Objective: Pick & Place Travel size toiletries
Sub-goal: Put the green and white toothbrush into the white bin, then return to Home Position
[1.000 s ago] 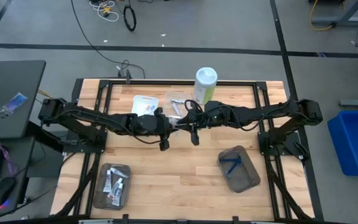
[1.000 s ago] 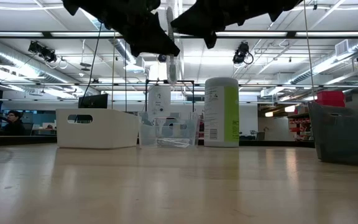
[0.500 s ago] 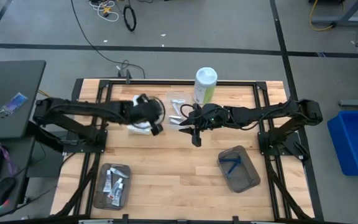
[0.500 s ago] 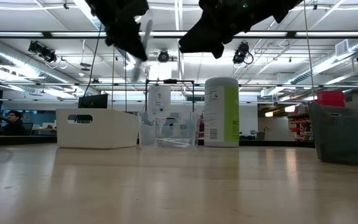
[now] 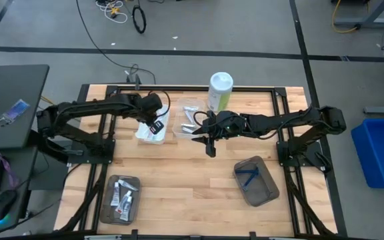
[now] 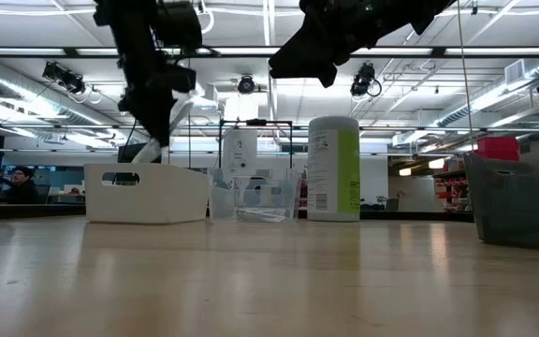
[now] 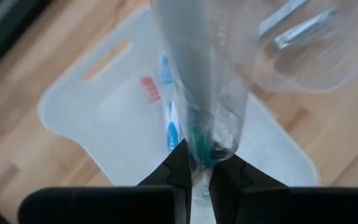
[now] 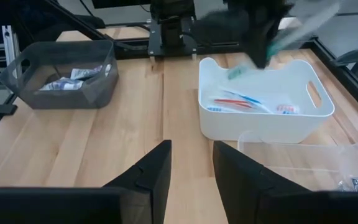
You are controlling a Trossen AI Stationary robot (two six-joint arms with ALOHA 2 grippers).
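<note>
- High view: the left gripper (image 5: 155,126) sits upper left of centre, over the white tray (image 5: 143,133), pinched on a packaged toothbrush (image 5: 153,127) that shows only as a small pale shape. The right gripper (image 5: 206,138) hangs near the middle of the frame, just beside the clear tray (image 5: 181,127); behind it stands the green-and-white canister (image 5: 220,91). A grey tray (image 5: 121,199) with small tubes (image 5: 119,195) lies lower left; another grey tray (image 5: 256,182) with dark blue razors (image 5: 248,175) lies lower right.
- Low view: the left gripper (image 6: 157,131) hangs at upper left above the white tray (image 6: 146,193), the toothbrush (image 6: 168,120) slanting down from it. The right arm's dark bulk fills the upper centre.
- Left wrist view: both fingers (image 7: 178,167) clamp the clear wrapper of the toothbrush (image 7: 199,93), held above the white tray (image 7: 92,118), where more toothbrushes (image 7: 168,102) lie.
- Right wrist view: the right fingers (image 8: 157,168) stand apart with nothing between them. Centre right, the white tray (image 8: 266,121) holds toothbrushes (image 8: 244,102); the left gripper (image 8: 263,37) hovers above it with its toothbrush (image 8: 291,31).
</note>
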